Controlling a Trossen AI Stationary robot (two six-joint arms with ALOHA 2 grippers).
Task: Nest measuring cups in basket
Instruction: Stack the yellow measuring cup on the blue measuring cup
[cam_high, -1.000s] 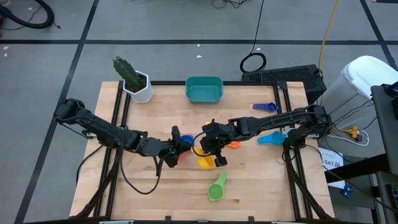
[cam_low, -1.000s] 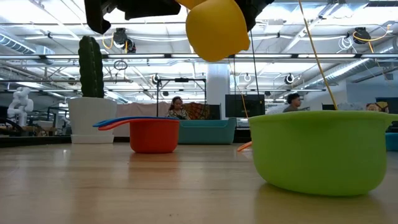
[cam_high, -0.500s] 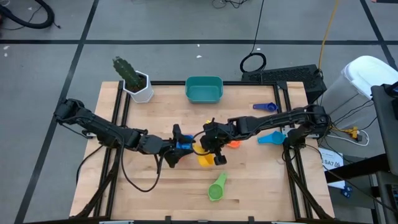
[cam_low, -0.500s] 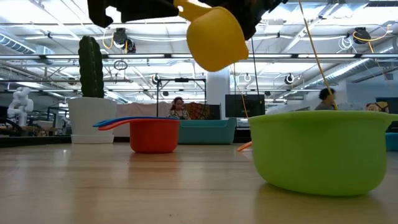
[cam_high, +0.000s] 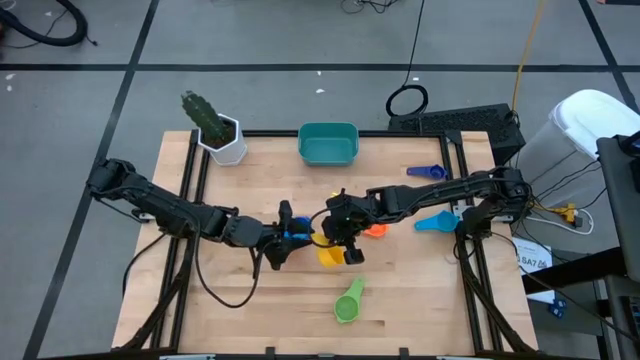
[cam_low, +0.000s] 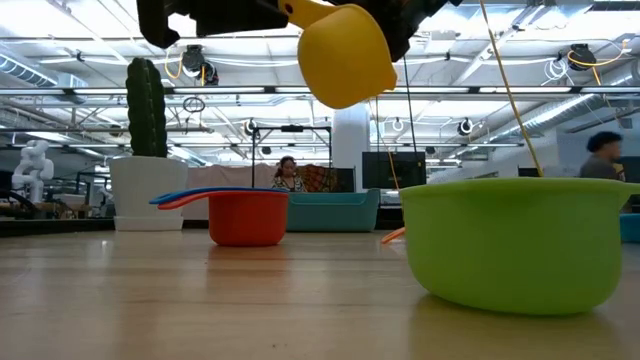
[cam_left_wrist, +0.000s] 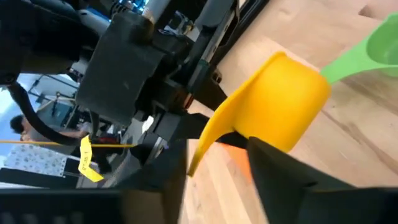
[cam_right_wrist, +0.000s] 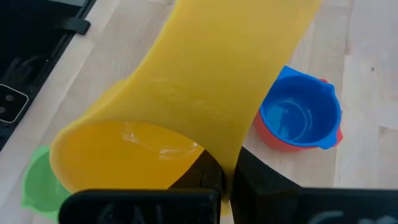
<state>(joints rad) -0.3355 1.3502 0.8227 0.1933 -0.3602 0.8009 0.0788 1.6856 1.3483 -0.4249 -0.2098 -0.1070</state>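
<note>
The right gripper (cam_high: 345, 240) is clamped on the handle of a yellow measuring cup (cam_high: 329, 258), holding it up over the middle of the table, seen from above. The left gripper (cam_high: 291, 238) sits just beside it, fingers part-way apart at the end of that handle; whether it grips it I cannot tell. The teal basket (cam_high: 328, 144) stands at the far edge, well apart from both. A green cup (cam_high: 348, 302) lies nearer the front edge.

From table height, the yellow cup (cam_low: 345, 52) hangs tilted above the red-and-blue pair (cam_low: 247, 215), whose flat handles lie level, pointing toward the white pot (cam_low: 147, 190).

The left wrist view shows smooth, glossy plastic on the yellow cup (cam_left_wrist: 283, 102), its flat handle running back into the other arm's fingers.

In the right wrist view, the blue cup (cam_right_wrist: 300, 114) lies past the yellow bowl (cam_right_wrist: 130, 162), mouth up; to my eye the drop depends on lining up over it.
</note>
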